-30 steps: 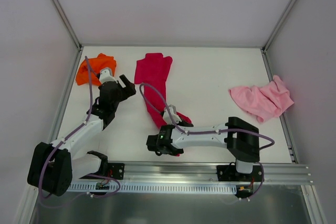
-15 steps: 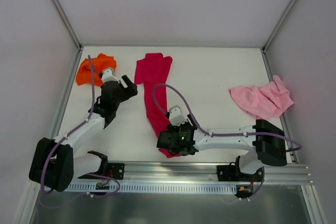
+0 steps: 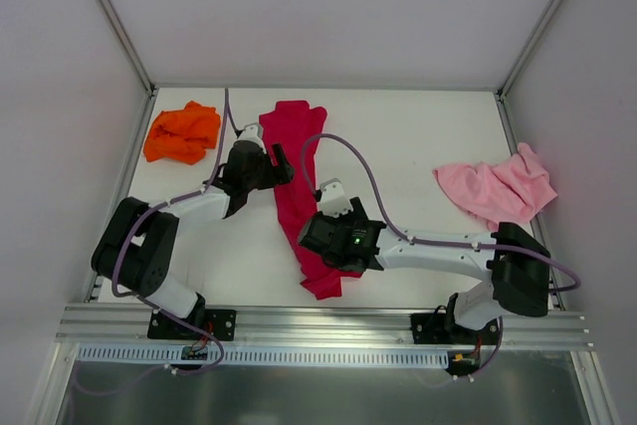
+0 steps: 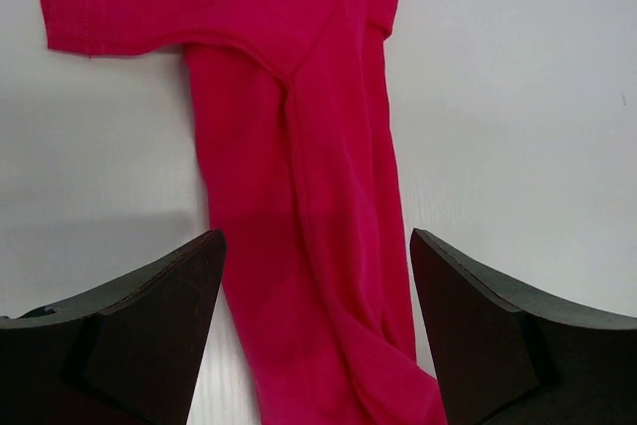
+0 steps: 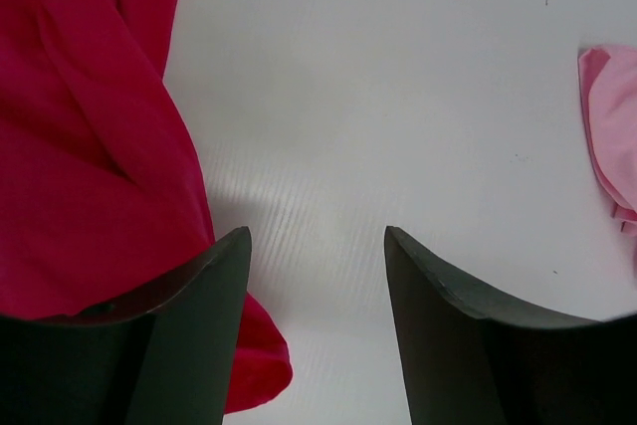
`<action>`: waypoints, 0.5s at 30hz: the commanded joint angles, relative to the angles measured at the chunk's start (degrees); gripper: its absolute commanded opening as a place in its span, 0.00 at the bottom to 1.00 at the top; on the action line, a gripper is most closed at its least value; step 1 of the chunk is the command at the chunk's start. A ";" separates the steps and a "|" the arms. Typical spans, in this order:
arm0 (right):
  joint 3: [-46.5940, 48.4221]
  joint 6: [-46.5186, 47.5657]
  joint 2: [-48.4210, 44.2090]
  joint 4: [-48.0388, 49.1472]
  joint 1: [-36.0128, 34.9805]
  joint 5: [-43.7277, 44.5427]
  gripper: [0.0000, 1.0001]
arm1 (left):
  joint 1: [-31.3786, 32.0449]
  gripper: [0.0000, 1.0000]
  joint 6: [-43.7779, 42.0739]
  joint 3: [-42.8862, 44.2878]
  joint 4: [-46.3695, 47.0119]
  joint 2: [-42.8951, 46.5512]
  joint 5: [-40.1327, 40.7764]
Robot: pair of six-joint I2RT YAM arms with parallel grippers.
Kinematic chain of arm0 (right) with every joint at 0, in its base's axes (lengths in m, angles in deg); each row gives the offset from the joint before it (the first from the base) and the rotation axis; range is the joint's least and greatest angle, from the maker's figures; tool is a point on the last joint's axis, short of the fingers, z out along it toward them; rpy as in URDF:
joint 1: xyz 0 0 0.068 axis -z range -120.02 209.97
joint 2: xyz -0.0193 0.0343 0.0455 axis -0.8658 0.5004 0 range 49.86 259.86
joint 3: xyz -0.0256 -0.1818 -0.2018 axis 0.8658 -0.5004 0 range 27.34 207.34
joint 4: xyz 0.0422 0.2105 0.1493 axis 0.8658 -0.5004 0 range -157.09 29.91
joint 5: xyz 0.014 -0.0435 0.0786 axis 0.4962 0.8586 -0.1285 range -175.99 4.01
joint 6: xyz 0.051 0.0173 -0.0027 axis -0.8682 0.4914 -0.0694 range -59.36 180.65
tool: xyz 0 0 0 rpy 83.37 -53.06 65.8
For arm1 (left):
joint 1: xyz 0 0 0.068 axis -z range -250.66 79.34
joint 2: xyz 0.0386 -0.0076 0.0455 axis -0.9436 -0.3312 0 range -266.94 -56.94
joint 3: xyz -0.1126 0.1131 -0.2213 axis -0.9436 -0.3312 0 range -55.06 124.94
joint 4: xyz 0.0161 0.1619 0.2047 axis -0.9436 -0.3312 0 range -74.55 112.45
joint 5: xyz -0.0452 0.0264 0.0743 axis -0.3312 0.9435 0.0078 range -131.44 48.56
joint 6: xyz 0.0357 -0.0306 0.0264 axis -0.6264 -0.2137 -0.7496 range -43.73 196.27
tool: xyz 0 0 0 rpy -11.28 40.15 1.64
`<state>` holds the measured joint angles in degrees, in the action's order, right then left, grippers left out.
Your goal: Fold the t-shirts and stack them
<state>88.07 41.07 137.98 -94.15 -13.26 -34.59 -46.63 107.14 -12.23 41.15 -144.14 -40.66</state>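
Both pairs of jaws stand apart and grasp nothing. Nearest the arm bases, the crimson t-shirt [image 3: 296,146] lies in a long, narrow strip on the white table [image 3: 398,136], its near end bunched close to the rail and its far end spread wider toward the back.

The right gripper [image 5: 317,236] hangs over the near half of that strip. Its wrist view shows bare table between the released fingers, with crimson folds against the left finger and a sliver of pink cloth at the right edge.

Farther along, the left gripper [image 4: 317,238] hovers over the middle of the strip. Its wrist view shows the crimson cloth running between the open fingers, with a seam and a hem edge that the overhead camera cannot resolve.

Only the overhead view takes in all the cloth at once. It shows three t-shirts, one of each colour. The orange t-shirt [image 3: 182,131] is crumpled at the far left corner, and the pink t-shirt [image 3: 498,189] is rumpled against the right edge. Both lie well apart from the crimson one. Neither wrist camera sees the orange one. None of the three is folded flat or stacked.
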 commanded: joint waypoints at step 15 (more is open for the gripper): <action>-8.34 3.31 -9.90 12.68 1.25 -0.15 0.61 | 1.90 0.75 1.03 9.81 5.38 -12.03 -6.22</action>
<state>81.29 43.65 128.80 -87.40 -11.95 -35.22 -45.54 107.42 -5.04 43.22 -155.20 -45.49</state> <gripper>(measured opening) 0.606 0.757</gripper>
